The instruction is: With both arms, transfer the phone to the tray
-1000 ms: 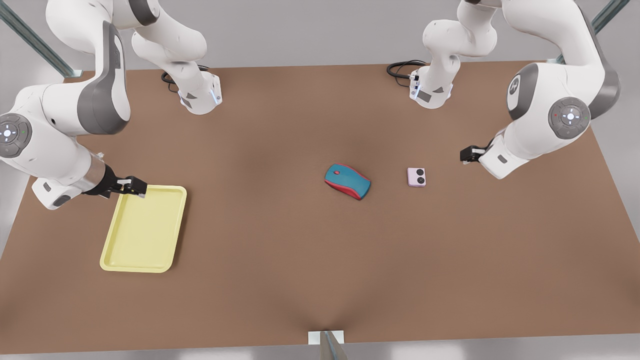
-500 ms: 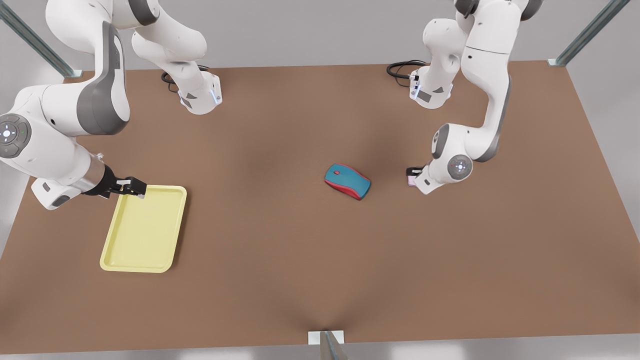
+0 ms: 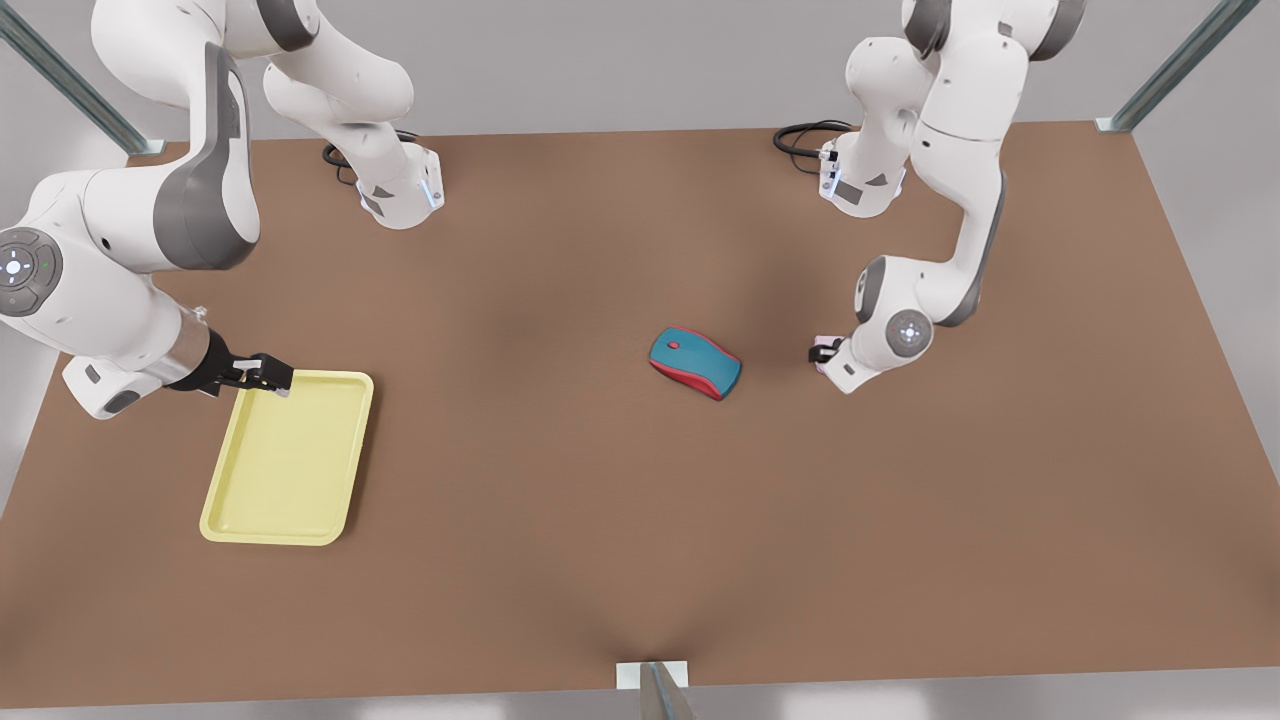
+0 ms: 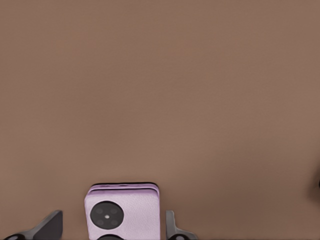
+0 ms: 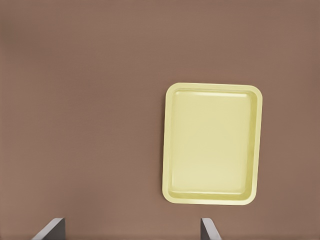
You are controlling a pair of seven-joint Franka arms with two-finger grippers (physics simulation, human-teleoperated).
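The table (image 3: 560, 500) is carrying everything. The tray (image 3: 290, 455) is lying at the front view's left, its long axis running toward the camera; the right gripper (image 3: 262, 375) is hanging by its far corner, fingers (image 5: 50, 229) spread, waiting. A mouse (image 3: 695, 362) is sitting mid-table. The phone (image 4: 123, 211) is lying flat at the front view's right, well apart from the tray, directly between the left gripper's (image 4: 112, 231) spread fingers (image 4: 175, 227), which are flanking its two sides without yet touching.
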